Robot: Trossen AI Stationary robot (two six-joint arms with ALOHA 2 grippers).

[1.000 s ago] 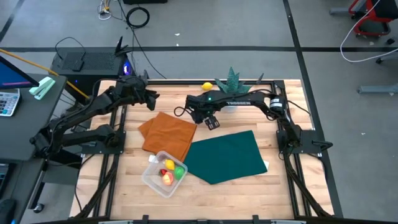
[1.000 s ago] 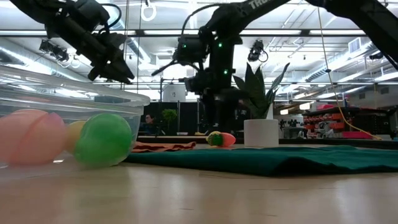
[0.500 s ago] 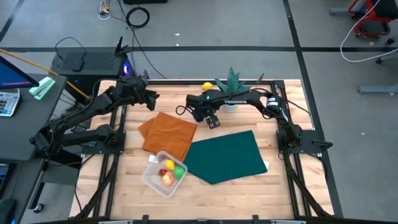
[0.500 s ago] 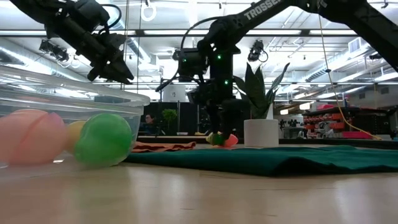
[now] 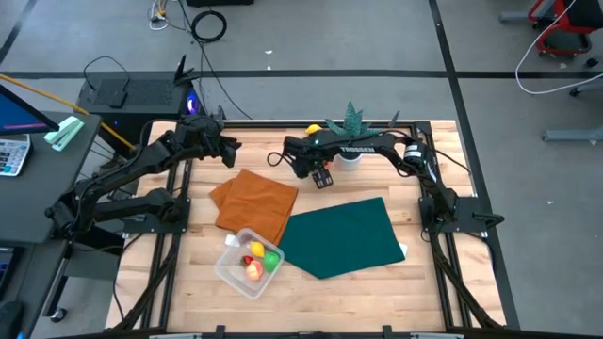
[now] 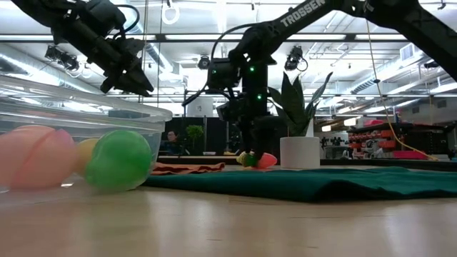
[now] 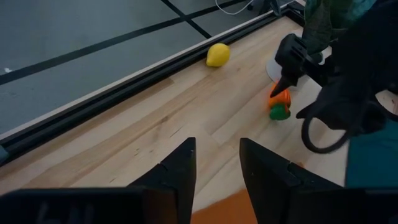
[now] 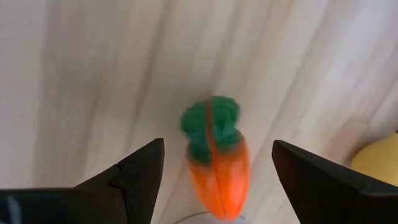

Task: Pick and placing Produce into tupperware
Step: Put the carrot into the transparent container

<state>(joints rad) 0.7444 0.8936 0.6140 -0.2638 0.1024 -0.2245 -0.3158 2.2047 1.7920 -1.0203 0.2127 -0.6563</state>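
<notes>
An orange toy carrot with a green top (image 8: 216,158) lies on the wooden table near the far edge, also seen in the low view (image 6: 252,159) and the left wrist view (image 7: 280,104). My right gripper (image 8: 217,144) hangs open just above it, pointing down, one finger on either side and clear of it (image 5: 322,176). A yellow lemon (image 5: 314,131) lies at the far edge. The clear tupperware (image 5: 229,271) stands near the front with yellow, red and green produce inside. My left gripper (image 7: 217,168) is open and held above the far left of the table (image 5: 229,146).
A spiky green plant in a white pot (image 5: 350,141) stands right beside the carrot and my right arm. An orange cloth (image 5: 254,202) and a green cloth (image 5: 344,235) lie flat at the table's middle. Bare wood shows between the carrot and the lemon.
My right gripper has moved toward the table's far edge and sunk toward the carrot, staying open. The carrot has kept its place.
</notes>
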